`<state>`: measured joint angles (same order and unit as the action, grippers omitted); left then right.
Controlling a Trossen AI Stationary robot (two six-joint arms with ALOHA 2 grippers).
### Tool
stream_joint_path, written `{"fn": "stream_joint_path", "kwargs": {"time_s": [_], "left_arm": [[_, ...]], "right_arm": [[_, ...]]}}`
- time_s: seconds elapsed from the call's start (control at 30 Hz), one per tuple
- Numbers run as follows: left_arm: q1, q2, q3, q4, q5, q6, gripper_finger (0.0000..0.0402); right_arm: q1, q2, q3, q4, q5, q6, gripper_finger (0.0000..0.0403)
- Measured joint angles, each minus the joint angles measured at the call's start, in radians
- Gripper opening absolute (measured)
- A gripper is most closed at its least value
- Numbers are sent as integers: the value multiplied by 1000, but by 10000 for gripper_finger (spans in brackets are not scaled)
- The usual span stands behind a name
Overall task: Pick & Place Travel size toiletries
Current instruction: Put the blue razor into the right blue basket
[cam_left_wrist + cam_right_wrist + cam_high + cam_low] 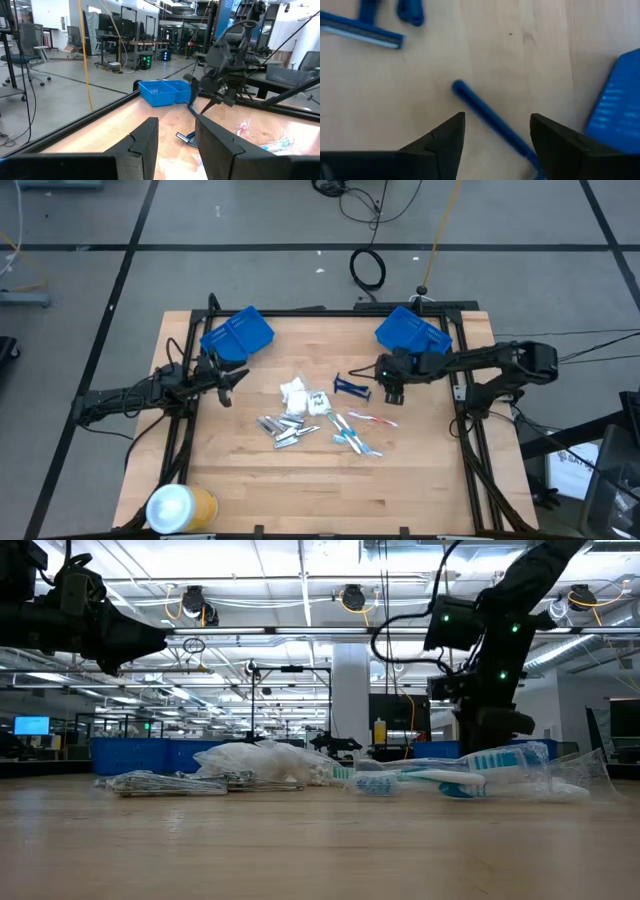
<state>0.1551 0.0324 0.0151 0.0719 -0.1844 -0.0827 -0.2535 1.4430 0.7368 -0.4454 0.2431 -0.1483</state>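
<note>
The toiletries lie mid-table: white packets [296,392], silver tubes [281,428], toothbrushes [356,436] and dark blue razors [351,387]. My right gripper [390,388] hovers between the razors and the far-right blue bin [412,330]. A blue razor [485,115] slants across the gap between its fingers [497,135]. In the left wrist view this razor [193,100] lies beside the right gripper [222,102], on the wood. My left gripper [235,380] is open, off the table surface near the far-left bin [237,333], and holds nothing. My right gripper comes from above, pointing down, with a blue razor below it. The handle's free end [456,87] sticks out past the fingers, and its other end runs in under one finger [555,145]. The razor lies on the table.
A big yellow-and-white roll [180,506] lies at the near-left corner. Black frame rails [470,430] run along the table's sides. Another razor [186,137] rests on the wood below the right gripper. Bare wood spans the near half of the table [330,490].
</note>
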Motion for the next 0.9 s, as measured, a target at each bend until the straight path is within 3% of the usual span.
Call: {"fn": "stream_joint_path", "kwargs": {"time_s": [0.2,0.4,0.73,0.9], "left_arm": [[0,0,0,0,0,0,127],[0,0,0,0,0,0,127],[0,0,0,0,0,0,127],[0,0,0,0,0,0,127]], "right_arm": [[-70,66,5,11,-135,-81,187],[-95,89,5,2,-195,-106,152],[-92,91,2,-7,-239,-100,19],[-85,90,2,-1,-235,-27,23]]}}
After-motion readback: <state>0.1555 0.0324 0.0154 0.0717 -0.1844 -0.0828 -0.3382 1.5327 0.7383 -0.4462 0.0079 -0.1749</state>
